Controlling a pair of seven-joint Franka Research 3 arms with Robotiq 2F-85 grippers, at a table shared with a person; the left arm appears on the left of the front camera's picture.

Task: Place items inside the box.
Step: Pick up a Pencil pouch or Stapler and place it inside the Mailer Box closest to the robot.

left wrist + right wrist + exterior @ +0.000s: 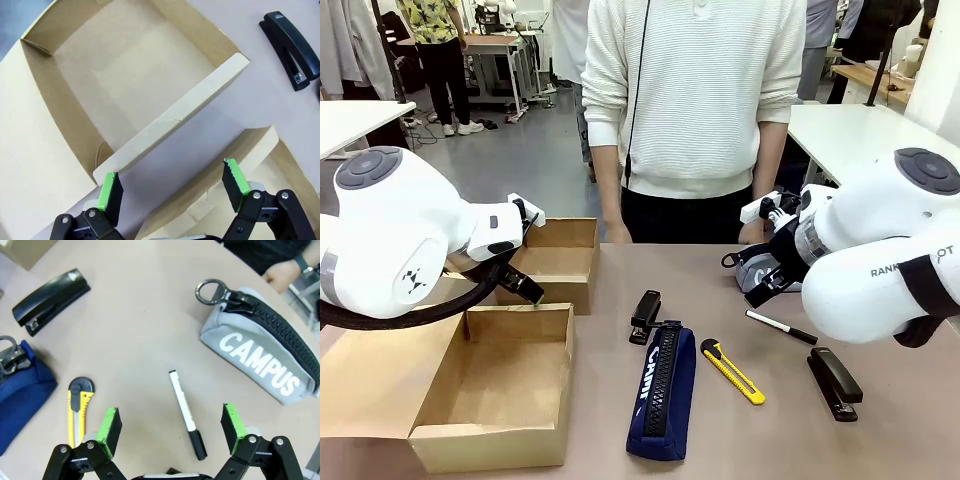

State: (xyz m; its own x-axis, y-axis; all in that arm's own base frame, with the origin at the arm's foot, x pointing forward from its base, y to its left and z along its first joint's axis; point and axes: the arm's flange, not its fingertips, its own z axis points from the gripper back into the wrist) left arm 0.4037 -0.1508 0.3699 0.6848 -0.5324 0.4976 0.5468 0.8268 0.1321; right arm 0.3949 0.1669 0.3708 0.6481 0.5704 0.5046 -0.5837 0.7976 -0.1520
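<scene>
An open cardboard box (pixel 552 345) sits front left; its rim (pixel 175 115) runs just beyond my open left gripper (pixel 173 184), which hovers at the box's far wall (pixel 527 291) holding nothing. One black stapler (pixel 645 317) lies mid-table and shows in the wrist views too (pixel 292 47) (pixel 50 300); a second stapler (pixel 835 382) lies front right. The navy pencil case (pixel 662 390) (pixel 20 390) and yellow utility knife (pixel 732 371) (pixel 80 410) lie between them. My right gripper (pixel 757 292) (pixel 171 430) hangs open above the marker (pixel 187 415) (pixel 780 327), beside the grey CAMPUS case (pixel 265 365) (pixel 752 268).
A second open cardboard box (pixel 560 262) stands behind the first, and its edge (pixel 280 165) appears beside my left fingers. A person in a white sweater (pixel 695 100) stands at the far side, one hand (pixel 280 272) near the grey case. A box flap (pixel 365 385) lies flat at left.
</scene>
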